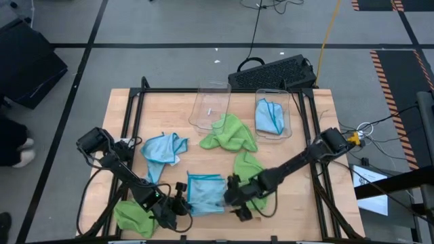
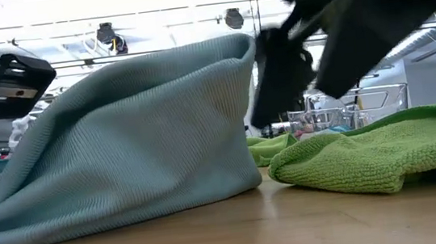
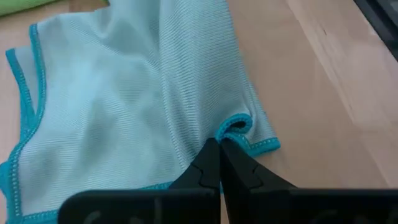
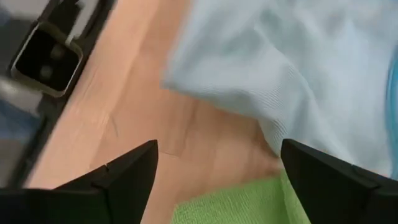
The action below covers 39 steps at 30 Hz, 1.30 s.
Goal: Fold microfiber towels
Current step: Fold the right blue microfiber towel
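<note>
The left gripper (image 3: 219, 152) is pinched on the hemmed corner of the light blue towel (image 1: 205, 192), which lies at the table's near edge between both arms. The right gripper (image 4: 217, 168) hovers spread just beside that towel's right edge, holding nothing. Any tug by the left arm could drag the unpinned cloth askew, or snag the green towel (image 1: 248, 167) alongside. No writing is legible.

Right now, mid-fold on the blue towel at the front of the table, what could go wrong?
The left gripper is shut on only a bunched corner of the blue towel, so a pull could slip it free. The right gripper is open with nothing in it, leaving the far side puffed up; the fold may spring apart. The green towel lies close and could be dragged in.
</note>
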{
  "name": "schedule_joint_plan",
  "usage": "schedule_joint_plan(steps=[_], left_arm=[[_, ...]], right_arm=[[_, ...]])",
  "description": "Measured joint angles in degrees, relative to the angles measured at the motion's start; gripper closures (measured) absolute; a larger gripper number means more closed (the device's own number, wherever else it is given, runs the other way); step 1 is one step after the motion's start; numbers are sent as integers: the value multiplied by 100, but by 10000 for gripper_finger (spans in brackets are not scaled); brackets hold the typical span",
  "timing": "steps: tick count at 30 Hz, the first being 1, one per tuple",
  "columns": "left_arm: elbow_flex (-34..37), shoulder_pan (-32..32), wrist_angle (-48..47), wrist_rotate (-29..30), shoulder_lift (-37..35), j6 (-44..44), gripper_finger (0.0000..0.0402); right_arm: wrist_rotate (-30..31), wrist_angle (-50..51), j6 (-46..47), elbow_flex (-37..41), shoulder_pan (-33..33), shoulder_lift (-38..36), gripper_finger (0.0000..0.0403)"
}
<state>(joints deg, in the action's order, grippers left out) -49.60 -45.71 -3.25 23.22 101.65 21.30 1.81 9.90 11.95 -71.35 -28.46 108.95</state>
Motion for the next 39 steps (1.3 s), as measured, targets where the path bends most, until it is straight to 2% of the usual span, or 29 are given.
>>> schedule_joint_plan(steps=[4, 8, 14, 26, 33, 39], left_arm=[[0, -7, -2, -176, 0, 9, 401], [0, -4, -2, -279, 0, 57, 401], [0, 24, -13, -342, 0, 177, 401], [0, 55, -111, -391, 0, 444, 401], [0, 76, -118, -388, 0, 487, 401], [0, 79, -118, -388, 0, 596, 401]], right_arm=[[1232, -344, -880, 0, -383, 2, 83], [1615, -952, -1247, 0, -528, 45, 85], [1614, -1675, -1482, 0, -648, 266, 93], [1608, -2022, -2133, 6, -732, 636, 156], [1599, -2551, -2403, 4, -665, 751, 226], [1593, -2559, -2357, 4, -644, 862, 294]])
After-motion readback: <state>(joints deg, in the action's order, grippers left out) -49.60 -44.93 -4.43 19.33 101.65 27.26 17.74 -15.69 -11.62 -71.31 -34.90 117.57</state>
